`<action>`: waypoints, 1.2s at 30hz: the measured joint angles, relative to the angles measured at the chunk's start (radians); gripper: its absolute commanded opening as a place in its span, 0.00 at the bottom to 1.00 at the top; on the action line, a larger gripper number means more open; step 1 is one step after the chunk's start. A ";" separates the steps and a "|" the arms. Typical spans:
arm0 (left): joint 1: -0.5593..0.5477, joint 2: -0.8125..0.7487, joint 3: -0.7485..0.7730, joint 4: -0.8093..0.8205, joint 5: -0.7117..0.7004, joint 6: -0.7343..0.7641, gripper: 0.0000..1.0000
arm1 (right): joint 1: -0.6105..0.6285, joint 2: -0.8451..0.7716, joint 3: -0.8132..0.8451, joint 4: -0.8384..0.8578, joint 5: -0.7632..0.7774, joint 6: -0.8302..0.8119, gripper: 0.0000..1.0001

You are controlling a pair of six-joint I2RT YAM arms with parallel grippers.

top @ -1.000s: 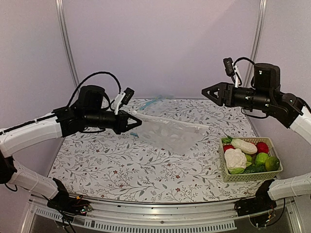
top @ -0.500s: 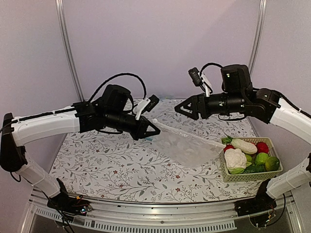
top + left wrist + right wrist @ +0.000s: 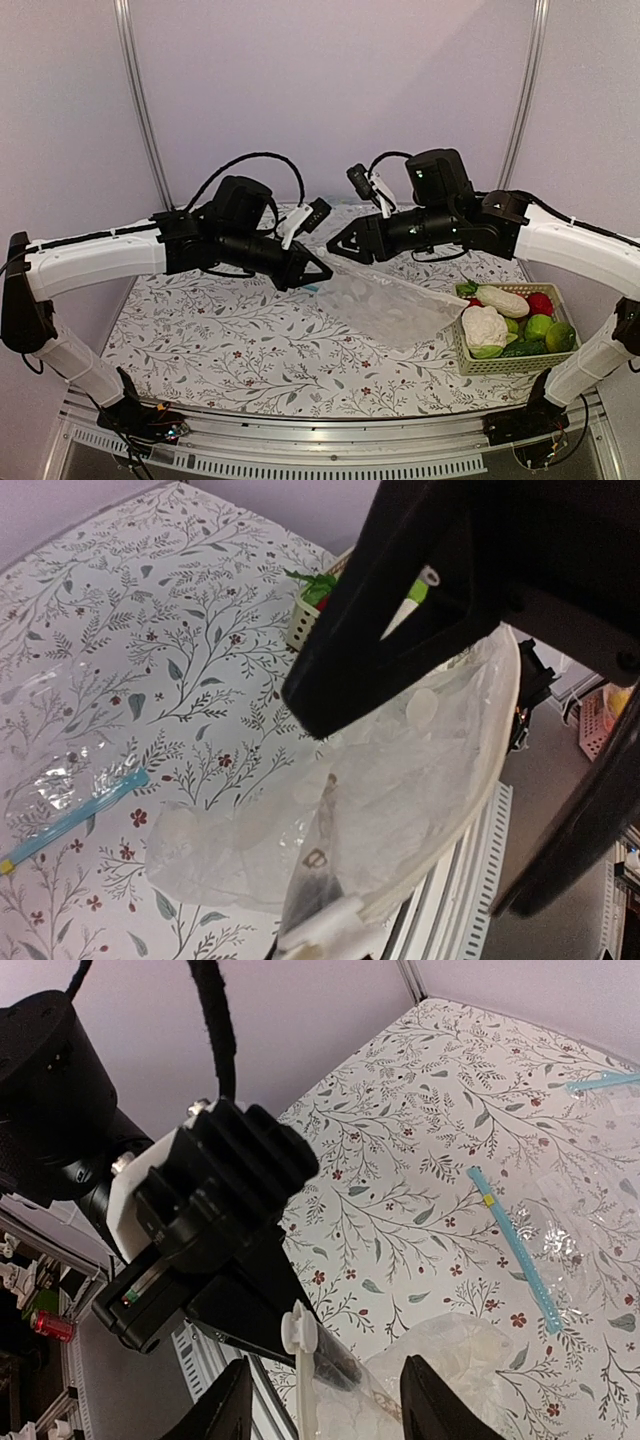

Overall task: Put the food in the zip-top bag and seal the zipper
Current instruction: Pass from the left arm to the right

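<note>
Above mid-table, the left gripper (image 3: 321,277) is clamping the seemingly stiffer zipper (image 3: 392,278) of the limp, slippery-looking bag (image 3: 400,310); at one o'clock, the right gripper (image 3: 334,245) is gaping.

Thin clear plastic, glossy and crinkled, dotted matt white: bag (image 3: 395,305). Matt leaf-printed covering on table (image 3: 230,340), cloth or paper unclear. Pale latticed plastic: basket (image 3: 505,366). Bumpy, matt cauliflower (image 3: 484,326). Matt black ribbed plastic: left gripper (image 3: 322,277). Dull grey metal: rail (image 3: 300,432).
</note>
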 measured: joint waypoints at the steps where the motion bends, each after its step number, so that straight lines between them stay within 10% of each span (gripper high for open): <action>1: 0.000 0.000 0.000 0.001 0.000 0.000 0.00 | 0.002 0.006 0.003 0.005 0.000 0.002 0.43; 23: -0.002 0.019 0.000 0.040 0.008 -0.009 0.00 | 0.024 0.079 0.032 0.027 -0.014 0.004 0.06; 36: -0.005 0.019 0.000 0.040 -0.060 -0.021 0.00 | 0.024 0.080 0.032 0.031 0.020 -0.022 0.03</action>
